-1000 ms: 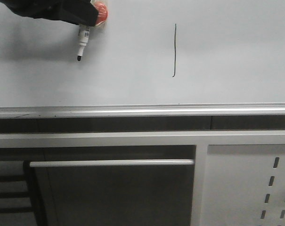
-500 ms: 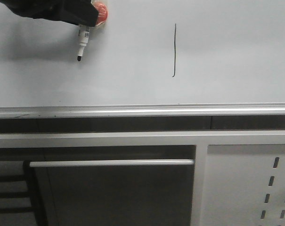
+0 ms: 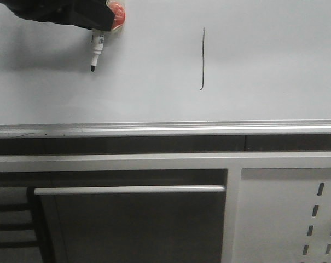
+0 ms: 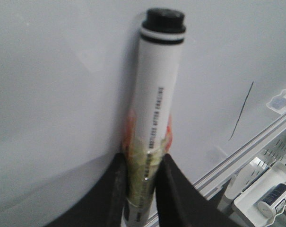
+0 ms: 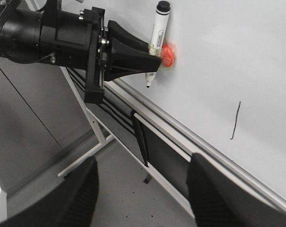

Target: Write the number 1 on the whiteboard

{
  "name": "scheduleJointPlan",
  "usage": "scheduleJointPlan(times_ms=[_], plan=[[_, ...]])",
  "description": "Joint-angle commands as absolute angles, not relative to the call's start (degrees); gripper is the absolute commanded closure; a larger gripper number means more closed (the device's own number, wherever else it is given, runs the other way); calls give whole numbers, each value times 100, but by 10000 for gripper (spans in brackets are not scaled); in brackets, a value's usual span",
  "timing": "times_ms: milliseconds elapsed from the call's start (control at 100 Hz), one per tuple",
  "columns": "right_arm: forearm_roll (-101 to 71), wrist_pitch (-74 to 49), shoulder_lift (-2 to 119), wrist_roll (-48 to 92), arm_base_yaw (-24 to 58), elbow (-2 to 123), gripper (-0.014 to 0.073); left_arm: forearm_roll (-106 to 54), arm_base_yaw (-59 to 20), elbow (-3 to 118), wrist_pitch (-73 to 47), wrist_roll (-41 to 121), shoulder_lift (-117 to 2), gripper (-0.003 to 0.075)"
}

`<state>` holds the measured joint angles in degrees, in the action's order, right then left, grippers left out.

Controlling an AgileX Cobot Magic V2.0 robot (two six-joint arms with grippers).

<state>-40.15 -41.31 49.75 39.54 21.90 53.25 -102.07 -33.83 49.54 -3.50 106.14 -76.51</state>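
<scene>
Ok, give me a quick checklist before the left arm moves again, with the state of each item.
1. Number 1 drawn on the whiteboard: ok, one dark stroke with a small hook at its lower end.
2. Marker gripped in the left hand: ok.
3. Marker tip clear of the stroke: ok, well to its left.
4. Tip lifted off the board: cannot tell.
5. Right hand open and holding nothing: ok.
6. Marker cap location: cannot tell.

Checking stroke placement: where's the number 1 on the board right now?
Front view: the number 1 sits on the whiteboard right of centre, above the silver rail, well to the right of the marker in the left gripper.
</scene>
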Motion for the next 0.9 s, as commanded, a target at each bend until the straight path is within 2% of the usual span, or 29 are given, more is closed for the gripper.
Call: scheduleJointPlan(times_ms=[0, 80, 320, 500, 670, 890], plan=[[-4186, -3858, 4916, 3959, 2163, 5531, 218, -10446, -3361, 5185, -33, 10567, -7561, 632], [-4186, -3858, 4916, 3959, 2163, 5531, 218, -10446, -3361, 5185, -33, 10567, -7561, 613], [-4186, -3858, 4916, 3959, 2163, 5531, 218, -10498, -3361, 5185, 0, 10567, -7561, 434], [-4186, -3858, 4916, 3959, 2163, 5531, 218, -10498, -3361, 5185, 0, 10567, -7561, 426], [-4175, -3858, 4916, 3959, 2163, 5531, 218, -10643, -3373, 5148, 0, 10567, -7433, 379], [-3990, -3945, 4905, 3959, 2154, 5531, 218, -10643, -3373, 4812, 0, 10545, -6644, 369]])
